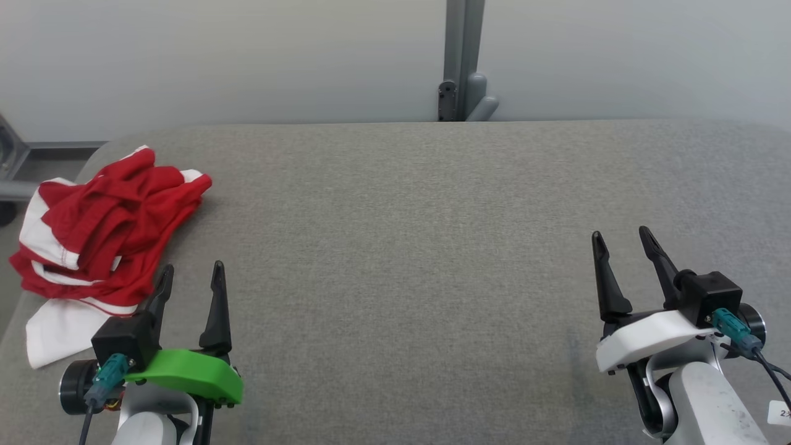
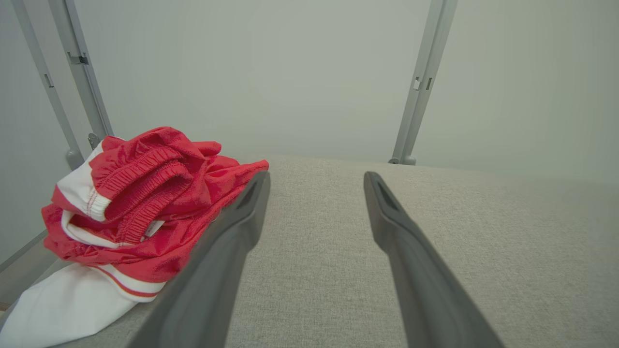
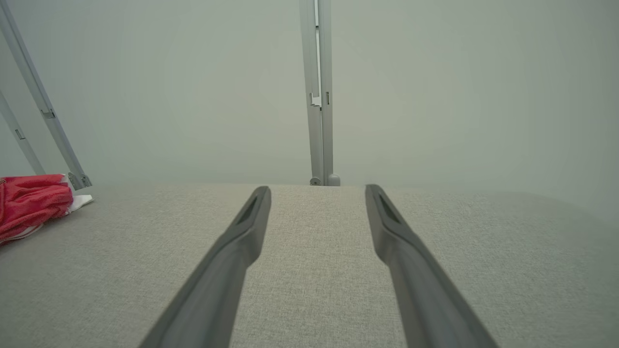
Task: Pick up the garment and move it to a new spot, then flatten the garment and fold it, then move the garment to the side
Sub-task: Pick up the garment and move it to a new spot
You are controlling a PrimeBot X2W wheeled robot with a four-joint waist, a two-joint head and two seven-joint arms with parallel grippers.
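A crumpled red and white garment [image 1: 99, 235] lies bunched at the table's far left edge, with a white part hanging toward the near left corner. My left gripper [image 1: 191, 272] stands open just right of the heap, its left finger beside the cloth and nothing between its fingers. In the left wrist view the garment [image 2: 145, 212] sits left of the left gripper [image 2: 316, 179]. My right gripper [image 1: 618, 238] is open over bare table at the lower right, far from the garment [image 3: 29, 203], and the right wrist view shows that gripper [image 3: 316, 191] with its fingers spread.
The grey fabric table [image 1: 408, 247] spreads wide between the arms. A grey metal post [image 1: 460, 62] rises behind the far edge against a pale wall. Frame bars [image 1: 12, 161] stand beyond the table's left corner.
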